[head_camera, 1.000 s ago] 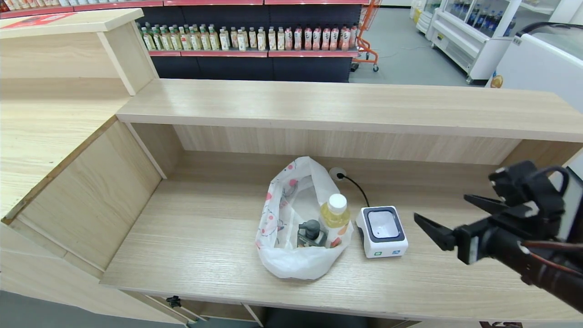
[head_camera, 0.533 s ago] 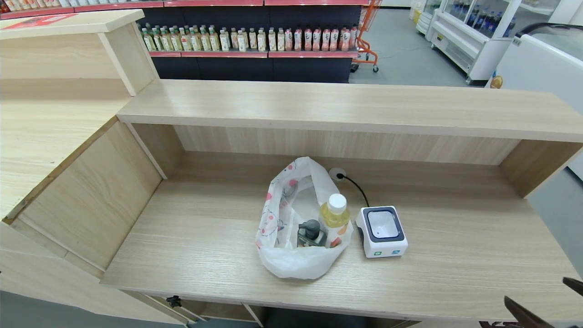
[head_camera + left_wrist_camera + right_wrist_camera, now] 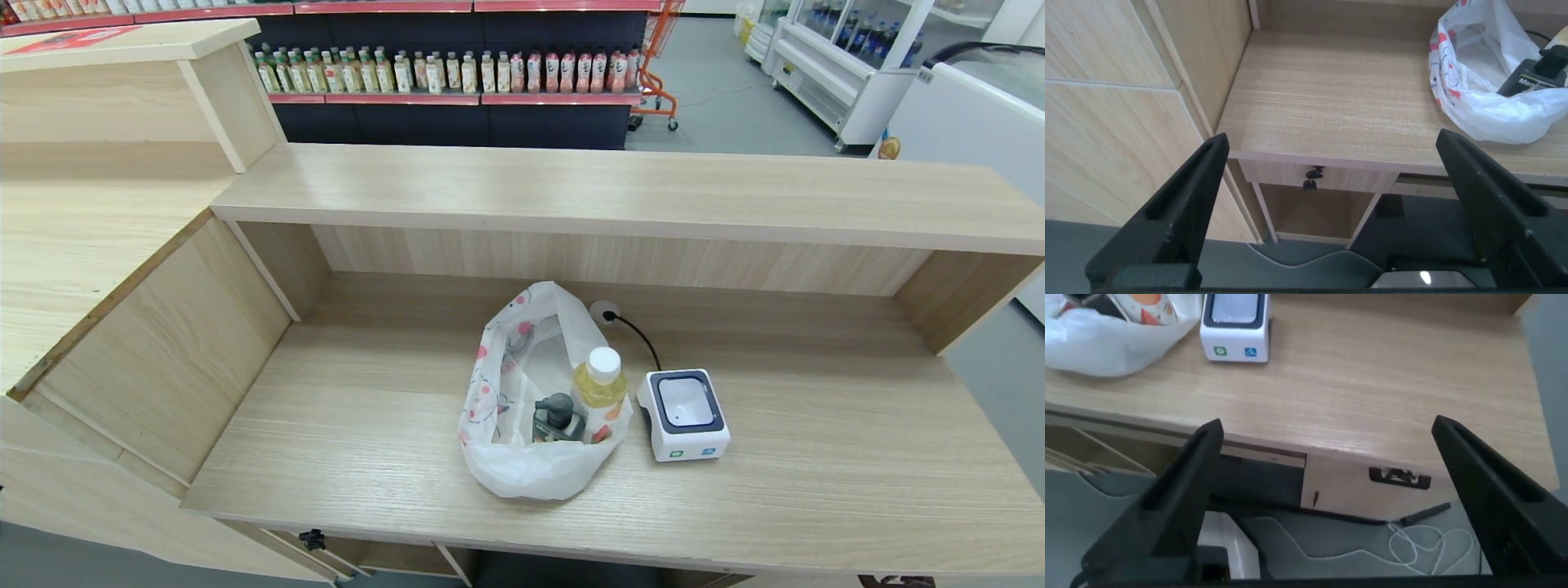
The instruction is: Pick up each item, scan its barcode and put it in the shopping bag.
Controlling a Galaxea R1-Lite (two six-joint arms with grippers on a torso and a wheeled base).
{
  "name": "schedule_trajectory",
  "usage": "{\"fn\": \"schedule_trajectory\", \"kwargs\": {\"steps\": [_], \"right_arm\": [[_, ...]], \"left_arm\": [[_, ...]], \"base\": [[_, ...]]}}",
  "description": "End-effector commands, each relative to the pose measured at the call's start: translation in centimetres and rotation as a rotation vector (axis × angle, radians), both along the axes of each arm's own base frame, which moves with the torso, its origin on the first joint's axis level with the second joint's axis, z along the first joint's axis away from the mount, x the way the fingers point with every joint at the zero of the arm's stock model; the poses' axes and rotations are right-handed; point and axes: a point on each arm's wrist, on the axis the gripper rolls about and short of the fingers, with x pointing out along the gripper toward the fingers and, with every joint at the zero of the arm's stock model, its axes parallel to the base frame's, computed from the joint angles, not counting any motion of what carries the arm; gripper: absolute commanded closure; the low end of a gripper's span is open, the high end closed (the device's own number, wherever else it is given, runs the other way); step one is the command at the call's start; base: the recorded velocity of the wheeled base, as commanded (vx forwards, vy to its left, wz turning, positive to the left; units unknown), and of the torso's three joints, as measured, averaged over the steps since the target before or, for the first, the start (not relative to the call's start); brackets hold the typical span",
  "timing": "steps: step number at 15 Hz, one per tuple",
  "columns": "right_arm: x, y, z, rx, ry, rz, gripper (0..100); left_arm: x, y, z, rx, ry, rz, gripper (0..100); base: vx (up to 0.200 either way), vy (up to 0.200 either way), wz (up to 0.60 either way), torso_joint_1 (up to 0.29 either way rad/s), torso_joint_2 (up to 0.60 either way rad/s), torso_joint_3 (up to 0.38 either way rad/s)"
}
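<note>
Pale wooden checkout counter (image 3: pixel 816 474) is carrying the white red-printed plastic shopping bag (image 3: pixel 522 469), just beside the white box scanner (image 3: pixel 684 415). White-capped yellow bottle (image 3: pixel 602 384) and dark pump bottle (image 3: pixel 557 412) are standing inside. I'm pulling my right gripper (image 3: pixel 1328 429) back low beside the left gripper (image 3: pixel 1333 143), both spread, empty. Probably finishing.

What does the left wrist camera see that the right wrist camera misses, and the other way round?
Left wrist view's own: the open left gripper and the counter's left side panel. Right wrist view's own: the open right gripper, the white scanner and a pale cable on the floor. Shared: the shopping bag and the wooden counter top.
</note>
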Motion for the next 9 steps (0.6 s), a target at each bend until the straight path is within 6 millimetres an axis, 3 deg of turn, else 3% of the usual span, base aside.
{"fn": "schedule_trajectory", "kwargs": {"steps": [1,8,9], "right_arm": [[-0.64,0.01,-0.2,0.002,-0.079,-0.004,0],[-0.62,0.0,-0.31,0.077,-0.074,-0.008,0],[-0.6,0.0,-0.36,0.076,-0.073,-0.008,0]], "left_arm": [[0.0,0.0,0.0,0.0,-0.001,0.0,0],[0.0,0.0,0.0,-0.002,-0.001,-0.001,0],[0.0,0.0,0.0,0.001,-0.001,-0.001,0]], "base": [[0.0,0.0,0.0,0.0,0.0,0.0],[0.0,0.0,0.0,0.0,0.0,0.0],[0.0,-0.2,0.0,0.002,0.01,0.002]]}}
